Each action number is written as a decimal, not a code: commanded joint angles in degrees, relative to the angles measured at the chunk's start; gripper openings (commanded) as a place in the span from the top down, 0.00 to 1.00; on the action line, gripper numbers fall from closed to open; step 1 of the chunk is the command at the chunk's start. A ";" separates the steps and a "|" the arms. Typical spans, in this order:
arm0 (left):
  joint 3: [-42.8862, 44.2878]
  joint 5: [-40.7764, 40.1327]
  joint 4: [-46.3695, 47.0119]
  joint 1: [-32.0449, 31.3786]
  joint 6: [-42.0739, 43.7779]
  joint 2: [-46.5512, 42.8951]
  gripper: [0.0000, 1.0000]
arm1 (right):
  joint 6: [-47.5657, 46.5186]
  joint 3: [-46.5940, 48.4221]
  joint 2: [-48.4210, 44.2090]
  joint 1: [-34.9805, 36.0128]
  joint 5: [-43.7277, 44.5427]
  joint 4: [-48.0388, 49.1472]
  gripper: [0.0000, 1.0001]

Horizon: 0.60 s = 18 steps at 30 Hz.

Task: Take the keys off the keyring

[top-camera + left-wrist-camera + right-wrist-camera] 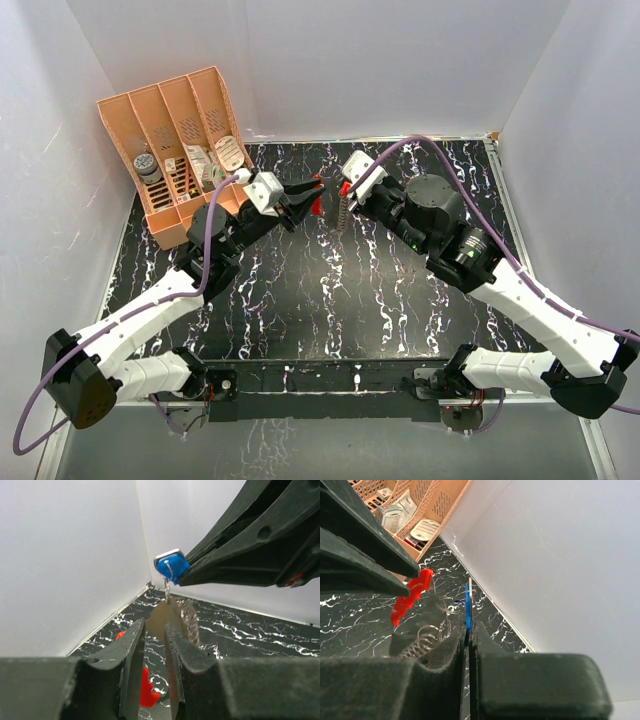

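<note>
Both grippers meet in mid-air above the back of the black marbled table (330, 300). My right gripper (343, 187) (468, 630) is shut on the blue head of a key (468, 605) (171, 566), seen edge-on between its pads. Thin silvery rings (447, 605) and a coiled metal chain (342, 215) (190, 620) hang from that key. My left gripper (318, 190) (155, 625) faces it, jaws narrowly apart, its tips just short of the keyring's red fob (410, 597) (316, 206) (145, 690). A flat dull-metal piece (161, 617) hangs just beyond the left fingertips.
An orange slotted organizer (175, 150) (420, 510) with small packets stands at the back left, close behind the left arm. White walls (400, 60) enclose the table on three sides.
</note>
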 commanded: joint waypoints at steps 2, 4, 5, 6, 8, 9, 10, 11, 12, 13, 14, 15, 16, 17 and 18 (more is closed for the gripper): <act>0.39 3.33 5.69 0.17 -2.79 -1.66 0.84 | 0.19 0.72 -1.52 0.23 0.89 6.10 1.00; 1.05 5.04 6.04 0.16 -3.87 -0.89 0.84 | 0.25 0.62 -1.63 0.23 0.86 6.24 1.00; 1.32 6.05 6.31 0.18 -4.38 -0.48 0.84 | 0.36 0.63 -1.57 0.23 0.84 6.21 1.00; 1.42 6.65 6.63 0.19 -4.81 -0.02 0.85 | 0.38 0.63 -1.61 0.23 0.82 6.20 1.00; 1.69 7.22 7.15 0.15 -5.41 0.96 0.84 | 0.55 0.65 -1.57 0.30 0.63 6.16 1.00; 1.74 7.13 7.42 0.10 -5.49 1.45 0.84 | 0.67 0.63 -1.63 0.30 0.47 6.12 1.00; 1.87 6.90 7.55 0.16 -5.48 1.89 0.83 | 0.72 0.63 -1.65 0.30 0.29 6.04 1.00; 1.97 6.66 7.96 0.10 -5.47 2.29 0.83 | 0.80 0.61 -1.73 0.31 0.17 6.03 1.00; 1.97 6.40 8.43 0.14 -5.43 2.61 0.83 | 0.87 0.57 -1.73 0.31 0.09 6.03 1.00; 1.97 6.21 8.94 0.11 -5.46 3.05 0.82 | 0.91 0.54 -1.67 0.31 0.00 5.96 1.00; 1.97 5.91 9.38 0.18 -5.50 3.39 0.82 | 0.83 0.46 -1.73 0.39 -0.08 5.94 1.00; 1.97 5.62 9.86 0.11 -5.46 3.66 0.82 | 0.83 0.45 -1.70 0.40 -0.23 5.94 1.00; 1.97 5.34 10.27 0.13 -5.52 3.92 0.81 | 0.82 0.45 -1.66 0.45 -0.36 5.87 1.00; 2.09 5.01 10.49 0.11 -5.59 4.16 0.81 | 0.82 0.39 -1.62 0.44 -0.43 5.85 1.00; 2.27 4.93 10.67 0.12 -5.64 4.35 0.81 | 0.82 0.42 -1.67 0.48 -0.45 5.85 1.00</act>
